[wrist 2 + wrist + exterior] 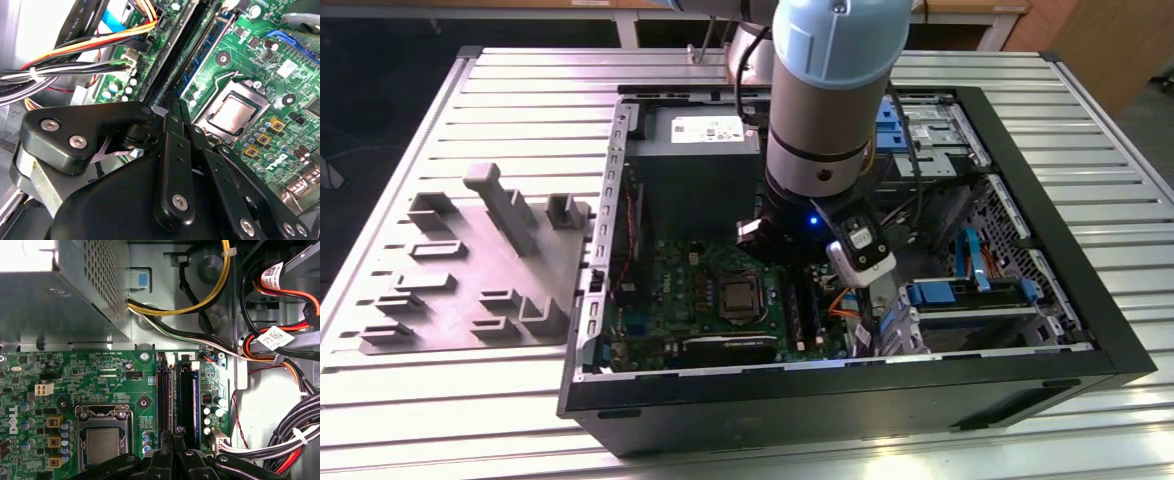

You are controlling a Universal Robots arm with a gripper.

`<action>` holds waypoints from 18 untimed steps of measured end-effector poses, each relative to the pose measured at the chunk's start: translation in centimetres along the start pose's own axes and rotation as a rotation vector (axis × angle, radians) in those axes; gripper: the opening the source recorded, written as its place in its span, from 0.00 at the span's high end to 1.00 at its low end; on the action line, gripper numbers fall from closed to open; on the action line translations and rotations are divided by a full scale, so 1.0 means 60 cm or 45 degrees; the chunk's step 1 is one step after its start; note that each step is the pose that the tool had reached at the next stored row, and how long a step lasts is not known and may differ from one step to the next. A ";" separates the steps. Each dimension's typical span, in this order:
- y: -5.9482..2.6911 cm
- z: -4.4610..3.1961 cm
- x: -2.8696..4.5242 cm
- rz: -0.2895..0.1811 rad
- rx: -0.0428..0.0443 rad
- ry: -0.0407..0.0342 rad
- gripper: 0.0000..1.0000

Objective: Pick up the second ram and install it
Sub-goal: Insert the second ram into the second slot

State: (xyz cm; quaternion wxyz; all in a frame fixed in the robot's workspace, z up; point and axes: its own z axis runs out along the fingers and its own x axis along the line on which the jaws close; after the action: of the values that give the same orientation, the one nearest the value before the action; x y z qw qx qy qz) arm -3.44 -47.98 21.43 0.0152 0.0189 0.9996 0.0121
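Jaws were pinched nearly together, with a thin dark edge sticking out between them. I took that for the second ram [177, 105] held edge-on, though I wouldn't swear to it. The gripper [175, 117] was down inside the open case [854, 400], right above the slot rails [164, 400] on the motherboard [707, 290]. The rails sat just to the exterior view's right of the processor socket [102, 440].

If you ask me, doing this bit well is all about alignment. The stick needs to be parallel to its rail, upright, and centred end to end so the notch lines up. Then it's a straight push down with even pressure, no rocking. The cable bundle [280, 445] was close beside the slots on the far side from the socket, so I'd watch that nothing snags. I couldn't tell whether the rail's end latches were open.

Head count:
- one arm [834, 90] with one gripper
- one stick in the grip
- one processor socket
- one grey power supply [700, 135] at the far end of the case
- what looked like four slot rails in two pairs, though that's a rough count
- one grey parts tray [467, 270] on the counter [520, 90], off to the exterior view's left of the case
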 end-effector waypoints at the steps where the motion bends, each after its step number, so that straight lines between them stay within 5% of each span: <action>1: 0.000 0.000 0.000 0.000 0.000 0.0000 0.88; 12: 0.000 -0.001 0.000 0.000 0.000 0.0001 0.81; 18: 0.001 -0.019 -0.001 0.000 0.001 -0.0001 0.81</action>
State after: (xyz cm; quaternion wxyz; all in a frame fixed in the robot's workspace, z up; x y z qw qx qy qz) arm -3.44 -47.98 22.60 0.0152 0.0188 0.9996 0.0116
